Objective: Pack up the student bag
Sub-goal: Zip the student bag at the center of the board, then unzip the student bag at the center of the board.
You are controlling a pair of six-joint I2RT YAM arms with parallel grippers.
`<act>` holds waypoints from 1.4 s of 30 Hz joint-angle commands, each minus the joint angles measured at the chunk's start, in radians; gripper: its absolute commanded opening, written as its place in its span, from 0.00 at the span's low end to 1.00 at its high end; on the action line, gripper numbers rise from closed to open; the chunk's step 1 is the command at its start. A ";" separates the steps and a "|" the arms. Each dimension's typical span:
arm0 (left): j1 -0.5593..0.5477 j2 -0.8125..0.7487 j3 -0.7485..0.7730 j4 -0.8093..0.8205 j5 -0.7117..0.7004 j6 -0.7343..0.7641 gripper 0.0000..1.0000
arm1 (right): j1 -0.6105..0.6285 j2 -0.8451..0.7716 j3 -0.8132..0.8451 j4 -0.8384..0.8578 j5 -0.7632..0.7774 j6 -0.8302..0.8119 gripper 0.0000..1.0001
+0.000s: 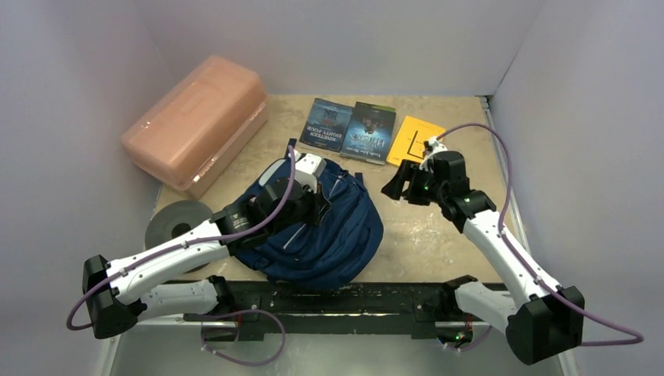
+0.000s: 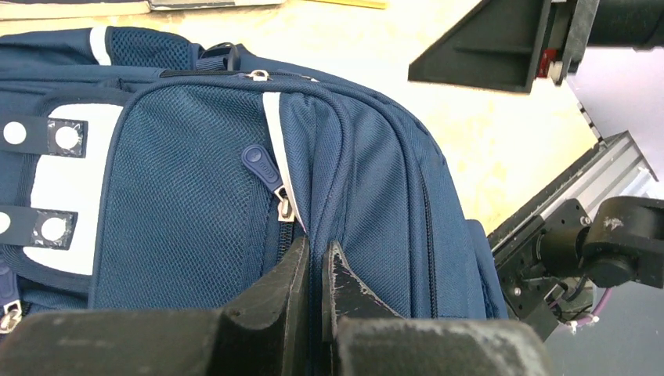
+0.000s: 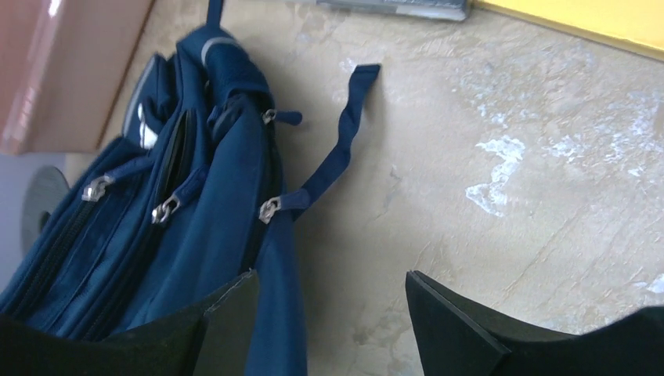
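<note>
The left gripper [image 2: 315, 254] is clenched on a raised seam of the student bag [image 2: 196, 196], its two fingers almost meeting over the navy mesh just below a zip pull [image 2: 259, 163]. The bag lies on the table [image 1: 438, 235] near the arms' bases, slightly left of centre. The right gripper [image 3: 329, 286] hangs released over bare tabletop just beside the bag's right edge, jaws wide and nothing between them (its left finger overlaps the fabric in the wrist view, but contact cannot be told). A loose navy strap [image 3: 338, 145] trails from the bag onto the table. Behind the bag are a salmon-pink box [image 1: 196, 125], two dark books [image 1: 348, 128] and a yellow booklet [image 1: 413, 141].
</note>
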 commanded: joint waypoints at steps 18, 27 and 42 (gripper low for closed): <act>0.004 -0.104 -0.615 0.968 0.352 0.077 0.00 | -0.225 0.357 -0.357 0.836 -0.595 0.418 0.79; 0.006 -0.143 -0.499 0.846 0.537 0.143 0.00 | -0.222 0.485 -0.323 0.816 -0.657 0.365 0.78; 0.099 -0.196 -0.458 0.751 0.579 0.185 0.00 | -0.164 0.243 -0.330 0.614 -0.416 0.011 0.71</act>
